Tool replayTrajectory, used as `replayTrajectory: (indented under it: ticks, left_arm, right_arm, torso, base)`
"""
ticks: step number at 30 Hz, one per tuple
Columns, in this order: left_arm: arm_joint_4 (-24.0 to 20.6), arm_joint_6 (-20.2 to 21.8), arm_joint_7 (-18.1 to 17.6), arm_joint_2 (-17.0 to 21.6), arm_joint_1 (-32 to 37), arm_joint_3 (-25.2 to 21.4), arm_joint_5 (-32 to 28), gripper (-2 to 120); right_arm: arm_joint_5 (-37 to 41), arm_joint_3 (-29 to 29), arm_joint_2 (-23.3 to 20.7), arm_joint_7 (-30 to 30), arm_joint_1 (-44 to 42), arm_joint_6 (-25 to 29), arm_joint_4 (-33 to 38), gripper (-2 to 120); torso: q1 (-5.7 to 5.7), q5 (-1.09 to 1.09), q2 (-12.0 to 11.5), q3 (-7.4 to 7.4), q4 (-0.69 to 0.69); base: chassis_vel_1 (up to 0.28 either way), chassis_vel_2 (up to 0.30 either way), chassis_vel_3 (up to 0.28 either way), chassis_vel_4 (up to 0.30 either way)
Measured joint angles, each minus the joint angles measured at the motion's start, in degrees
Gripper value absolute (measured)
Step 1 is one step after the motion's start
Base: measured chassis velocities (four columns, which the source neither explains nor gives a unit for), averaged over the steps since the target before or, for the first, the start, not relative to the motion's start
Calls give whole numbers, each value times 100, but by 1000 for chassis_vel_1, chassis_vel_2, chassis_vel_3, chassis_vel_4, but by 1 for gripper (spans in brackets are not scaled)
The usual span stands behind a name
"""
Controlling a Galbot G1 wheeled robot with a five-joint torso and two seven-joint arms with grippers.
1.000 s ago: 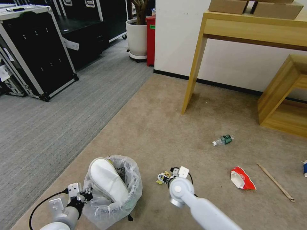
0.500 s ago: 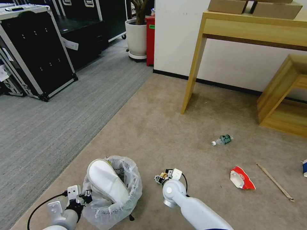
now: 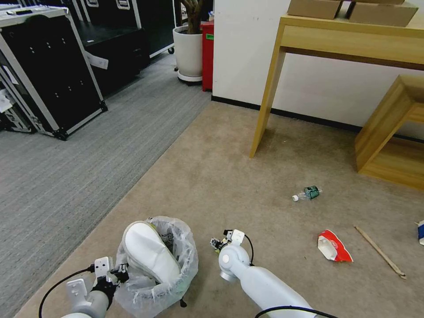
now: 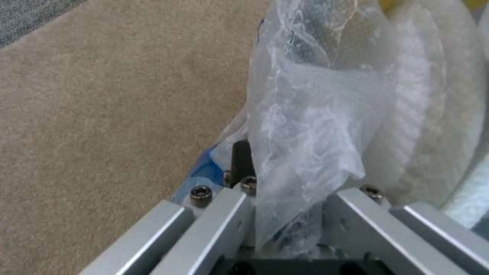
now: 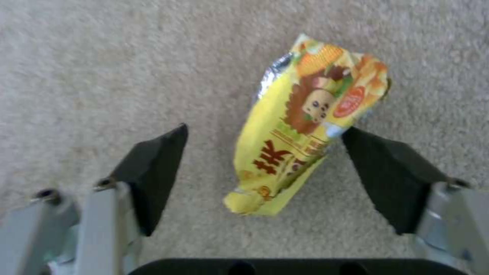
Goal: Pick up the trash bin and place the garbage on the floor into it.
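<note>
The trash bin [image 3: 176,269], lined with crinkled clear plastic [image 4: 316,145], stands at the lower left of the head view with a white oval padded item [image 3: 148,249] inside. My left gripper [image 3: 120,270] is shut on its near rim and bag. My right gripper [image 3: 217,243] hovers just right of the bin over the beige floor [image 3: 229,176]. Its jaws are wide apart around a yellow wrapper [image 5: 305,126], which touches one finger [image 5: 387,172] only. More garbage lies to the right: a green-labelled bottle [image 3: 309,193], a red wrapper [image 3: 334,247], a wooden stick [image 3: 380,251] and a cup [image 3: 421,232].
A wooden table leg [image 3: 265,110] and a low wooden shelf [image 3: 388,132] stand ahead on the right. Black flight cases [image 3: 48,75] sit on grey ribbed carpet [image 3: 88,168] to the left. A white plant pot [image 3: 189,53] is at the back.
My right gripper has moved left toward the trash bin, and the yellow wrapper has stayed where it lay. The left gripper and the bin have barely moved.
</note>
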Motion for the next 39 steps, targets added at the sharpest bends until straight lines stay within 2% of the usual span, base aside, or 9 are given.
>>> replayTrajectory:
  ticks: [6,13,15,23,31,34,35,38,39]
  left_arm:
    - [-36,13,4,2,-4,23,-18,1]
    - [-84,16,9,2,4,43,-26,1]
    - [-86,13,10,2,2,48,-26,1]
    - [-53,-9,15,-8,-80,89,-19,1]
    - [60,-21,17,8,-186,90,-30,1]
    - [108,-22,17,8,-248,102,-33,1]
    - [108,-22,17,8,-248,102,-33,1]
    - [110,-19,-13,18,-289,120,-55,1]
    - [110,-19,-13,18,-289,120,-55,1]
  right_arm:
    - [-103,-18,27,-62,18,19,-163,64]
    - [-307,-82,-3,-165,-5,54,-221,34]
    - [-349,-91,-9,-184,-15,58,-211,30]
    - [-535,-151,-169,-283,-184,50,187,0]
    - [-685,-39,-667,-502,-444,135,998,0]
    - [-782,180,-1333,-815,-579,342,1700,0]
    - [-782,180,-1333,-815,-579,342,1700,0]
    - [-1093,341,-1956,-1304,-601,767,2275,0]
    - [-1093,341,-1956,-1304,-601,767,2275,0]
  torso:
    - [0,0,0,0,0]
    - [0,0,0,0,0]
    - [0,0,0,0,0]
    - [-1,1,0,-1,0]
    - [-1,1,1,-1,0]
    - [-1,1,1,-1,0]
    - [-1,1,1,-1,0]
    - [-1,1,1,-1,-2]
    - [-1,1,1,-1,-2]
  base:
    - [0,0,0,0]
    - [0,0,0,0]
    - [0,0,0,0]
    - [0,0,0,0]
    - [0,0,0,0]
    - [0,0,0,0]
    - [0,0,0,0]
    - [0,0,0,0]
    - [0,0,0,0]
